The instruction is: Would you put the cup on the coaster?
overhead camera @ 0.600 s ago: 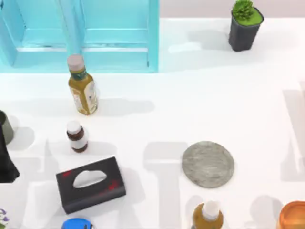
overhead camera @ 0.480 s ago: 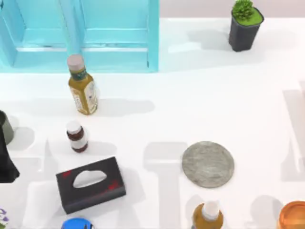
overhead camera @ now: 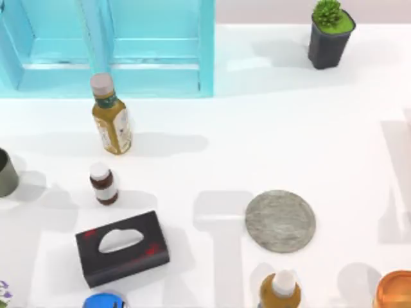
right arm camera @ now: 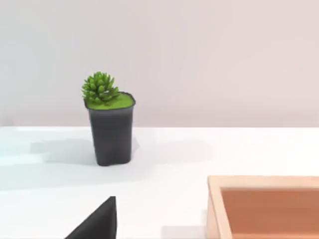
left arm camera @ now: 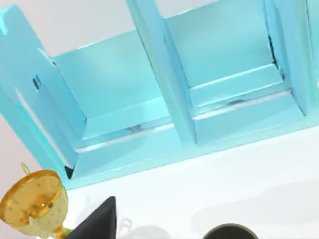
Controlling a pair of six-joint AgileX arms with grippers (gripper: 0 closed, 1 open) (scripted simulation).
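One cup [overhead camera: 6, 173] upright, far left; coaster [overhead camera: 280, 221] flat, well apart.

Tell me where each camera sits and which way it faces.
Top view: above the table, looking down on the cup, the coaster and the blue rack.
Left wrist view: on the left arm, low over the table, facing the blue rack; a dark corner of the left pincer shows.
Right wrist view: on the right arm, low, facing the potted plant and the wall behind it; a dark corner of the right pincer shows.
Shared: top and left wrist both see the rack; top and right wrist both see the plant.
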